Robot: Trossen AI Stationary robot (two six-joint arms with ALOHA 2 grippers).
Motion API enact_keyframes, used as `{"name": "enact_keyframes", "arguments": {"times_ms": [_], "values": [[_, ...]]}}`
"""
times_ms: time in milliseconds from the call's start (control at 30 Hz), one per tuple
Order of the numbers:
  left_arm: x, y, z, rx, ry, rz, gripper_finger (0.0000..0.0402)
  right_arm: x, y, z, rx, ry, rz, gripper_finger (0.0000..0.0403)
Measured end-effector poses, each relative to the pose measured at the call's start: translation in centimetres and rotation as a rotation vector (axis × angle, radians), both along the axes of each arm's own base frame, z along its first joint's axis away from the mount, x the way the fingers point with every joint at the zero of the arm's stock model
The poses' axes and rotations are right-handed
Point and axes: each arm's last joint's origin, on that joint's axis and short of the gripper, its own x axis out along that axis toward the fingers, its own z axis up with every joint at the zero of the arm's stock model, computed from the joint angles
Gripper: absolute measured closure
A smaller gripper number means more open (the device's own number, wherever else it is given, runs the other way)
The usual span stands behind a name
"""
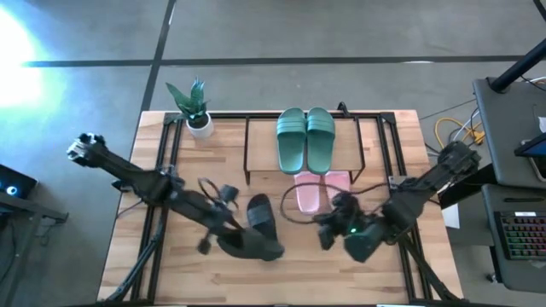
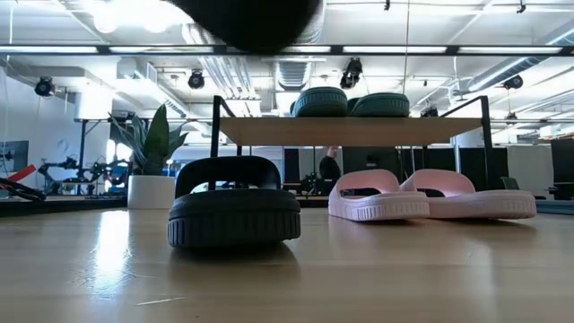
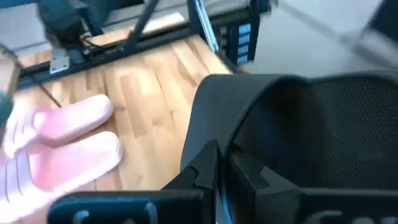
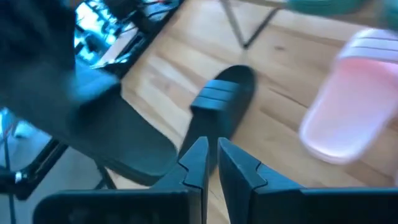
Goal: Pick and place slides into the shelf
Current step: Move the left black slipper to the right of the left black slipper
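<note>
Left gripper [image 1: 247, 240] clamped on black slide [image 1: 256, 246] near tabletop front edge; right gripper [image 4: 211, 163] jaws nearly together, empty; advice: lift level, clear grounded black slide [image 1: 260, 213], approach shelf [image 1: 256, 136] low.

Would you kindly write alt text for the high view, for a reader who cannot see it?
Seen from above, the left gripper holds a black slide near the table's front, with another black slide lying beside it. The green pair sits on the shelf, the pink pair beneath; the right gripper is nearby.
</note>
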Motion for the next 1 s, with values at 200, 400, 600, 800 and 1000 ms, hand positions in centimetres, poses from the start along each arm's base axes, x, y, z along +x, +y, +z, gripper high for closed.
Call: {"name": "enact_keyframes", "arguments": {"times_ms": [200,400,600,800,1000], "values": [[5.8,-1.7,-3.4,0.239,-0.052,-0.012,0.0401,-3.4,-1.0,0.4,0.026,0.083,-0.104,0.0374],[11.3,-2.8,-5.1,0.355,-0.212,-0.033,0.0401,-4.1,-1.1,0.0,0.067,0.160,-0.124,0.0374],[16.0,-3.6,-9.1,0.455,-0.192,-0.068,0.0401,-3.9,-0.5,-0.7,0.111,0.229,-0.091,0.0374],[18.6,-4.7,-14.1,0.533,-0.095,-0.036,0.0378,-3.7,0.2,-1.5,0.132,0.292,-0.069,0.0374],[18.8,-5.4,-15.6,0.574,-0.009,0.100,0.0286,-3.5,0.6,-2.3,0.141,0.363,-0.046,0.0374]]}}
